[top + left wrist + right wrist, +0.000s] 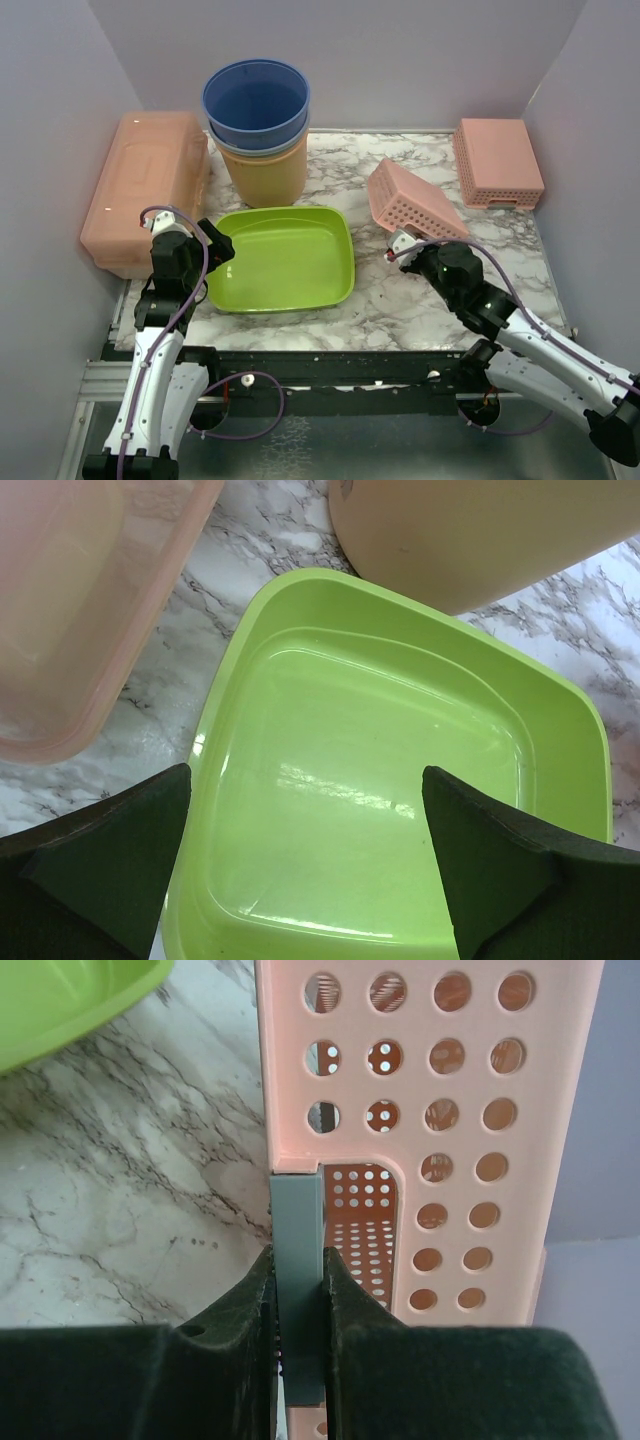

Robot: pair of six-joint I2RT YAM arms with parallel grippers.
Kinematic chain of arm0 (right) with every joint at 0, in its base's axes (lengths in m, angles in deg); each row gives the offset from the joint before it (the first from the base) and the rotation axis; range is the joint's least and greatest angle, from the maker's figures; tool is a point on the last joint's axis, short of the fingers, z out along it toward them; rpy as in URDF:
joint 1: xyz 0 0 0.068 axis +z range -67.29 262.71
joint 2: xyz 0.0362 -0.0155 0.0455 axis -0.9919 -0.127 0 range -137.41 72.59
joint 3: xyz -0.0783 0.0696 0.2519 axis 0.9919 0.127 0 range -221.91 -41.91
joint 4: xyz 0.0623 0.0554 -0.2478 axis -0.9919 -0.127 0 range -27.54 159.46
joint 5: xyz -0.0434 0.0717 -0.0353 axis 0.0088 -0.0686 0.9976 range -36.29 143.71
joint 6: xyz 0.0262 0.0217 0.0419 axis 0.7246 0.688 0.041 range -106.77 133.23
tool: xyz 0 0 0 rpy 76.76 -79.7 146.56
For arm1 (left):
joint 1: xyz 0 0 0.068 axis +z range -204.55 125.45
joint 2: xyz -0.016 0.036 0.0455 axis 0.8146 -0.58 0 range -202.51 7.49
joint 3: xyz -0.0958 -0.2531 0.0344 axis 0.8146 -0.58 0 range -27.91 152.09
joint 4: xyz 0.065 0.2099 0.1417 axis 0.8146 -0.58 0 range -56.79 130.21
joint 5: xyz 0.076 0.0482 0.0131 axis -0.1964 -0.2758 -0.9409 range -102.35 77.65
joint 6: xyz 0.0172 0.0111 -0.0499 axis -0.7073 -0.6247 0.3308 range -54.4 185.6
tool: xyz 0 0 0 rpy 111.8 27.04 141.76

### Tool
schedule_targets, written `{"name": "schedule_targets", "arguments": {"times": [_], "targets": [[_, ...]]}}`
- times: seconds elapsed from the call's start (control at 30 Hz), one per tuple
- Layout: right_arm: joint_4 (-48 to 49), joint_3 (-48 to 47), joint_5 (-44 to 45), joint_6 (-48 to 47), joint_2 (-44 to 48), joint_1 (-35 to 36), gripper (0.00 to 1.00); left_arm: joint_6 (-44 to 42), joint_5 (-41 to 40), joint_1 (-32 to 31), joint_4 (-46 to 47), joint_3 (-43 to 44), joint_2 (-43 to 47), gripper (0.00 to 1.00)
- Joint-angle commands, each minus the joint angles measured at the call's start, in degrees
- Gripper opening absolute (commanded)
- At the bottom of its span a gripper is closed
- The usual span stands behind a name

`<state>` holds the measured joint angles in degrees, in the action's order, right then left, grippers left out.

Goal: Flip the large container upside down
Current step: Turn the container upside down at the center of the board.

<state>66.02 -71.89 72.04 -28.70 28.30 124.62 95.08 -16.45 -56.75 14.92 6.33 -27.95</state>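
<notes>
we see the right pincer [401,245] clamped tight on the rim of the pink perforated container [412,200], which sits tilted over the marble counter [400,300], just right of the green tub [346,240]. the left pincer [222,250] hangs wide apart over the tub's left edge, holding nothing.

What we see on the marble table [400,295]
We find an empty green tub [285,262] in front, a blue bucket [257,105] nested in a tan bucket [265,178] behind it, a lidded pink box [145,185] at left, and a perforated pink crate [497,160] back right.
</notes>
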Motion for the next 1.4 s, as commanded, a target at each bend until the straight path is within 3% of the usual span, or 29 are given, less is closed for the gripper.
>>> {"name": "schedule_targets", "arguments": {"times": [0.0, 0.53, 0.87, 1.17, 1.37], "targets": [[-2.75, 0.44, -7.46, -3.63, 1.99, 0.28, 0.01, -0.66, 1.26, 0.35, 1.51, 0.13, -0.26, 0.99], [-12.0, -2.23, -7.4, -1.81, -4.05, 0.28, 0.01, -0.73, 1.2, 0.44, 1.61, 0.03, 0.1, 0.99], [-20.04, -4.21, -25.5, -0.55, -5.77, 0.31, 0.04, -0.91, 1.81, 0.44, 1.68, 0.04, -0.33, 0.99], [-32.05, -7.34, -27.46, -1.18, -8.67, 0.28, 0.06, -0.85, 1.73, 0.44, 1.75, -0.05, -0.42, 0.99], [-35.1, -8.24, -29.24, 0.05, -8.51, 0.28, 0.08, -0.88, 1.9, 0.44, 1.9, -0.07, -0.42, 0.99]]}}
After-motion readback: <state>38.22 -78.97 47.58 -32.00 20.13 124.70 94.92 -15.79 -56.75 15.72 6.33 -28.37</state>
